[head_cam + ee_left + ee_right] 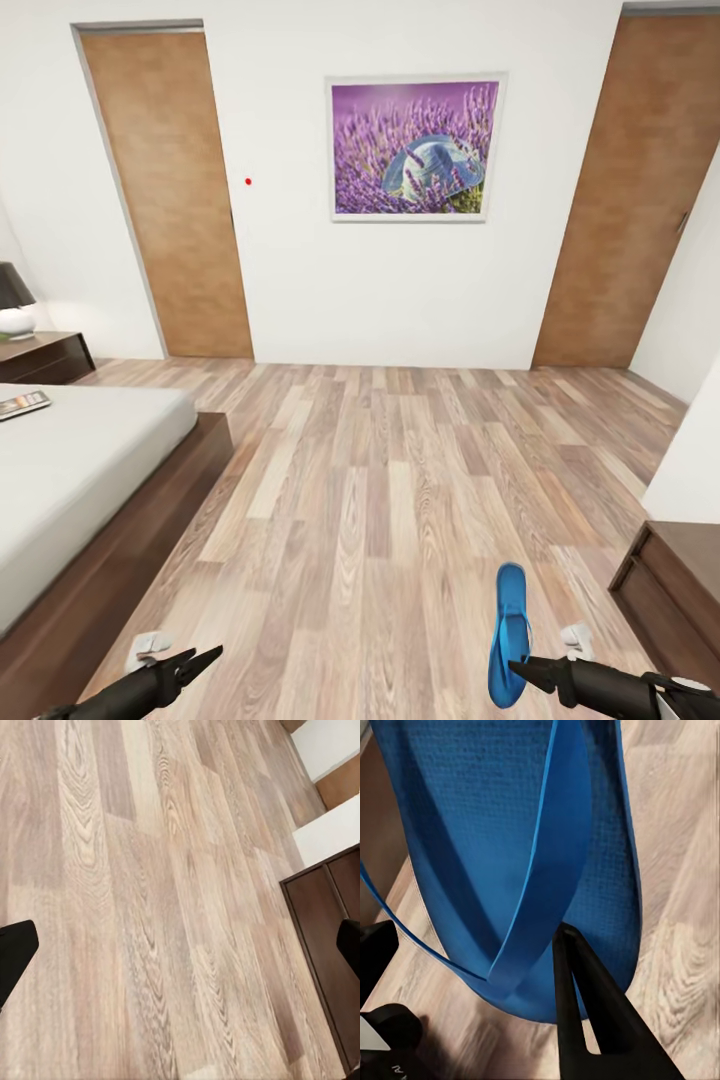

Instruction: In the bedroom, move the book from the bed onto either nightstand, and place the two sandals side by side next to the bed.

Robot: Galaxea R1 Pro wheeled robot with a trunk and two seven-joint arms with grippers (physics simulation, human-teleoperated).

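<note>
The bed (80,470) fills the 9 o'clock side with the book (22,404) lying on its mattress near the nightstand (45,357), leaving broad bare floor (380,500) along the frame's edge for setting footwear down. At 5 o'clock the right gripper (522,668) has its fingers clenched on a blue sandal (508,635), apparently by the strap, likely for carrying bedward; the left gripper (205,660), at 7 o'clock, hangs with fingers released

One sandal (509,635), two doors (170,195) (both wooden).
</note>
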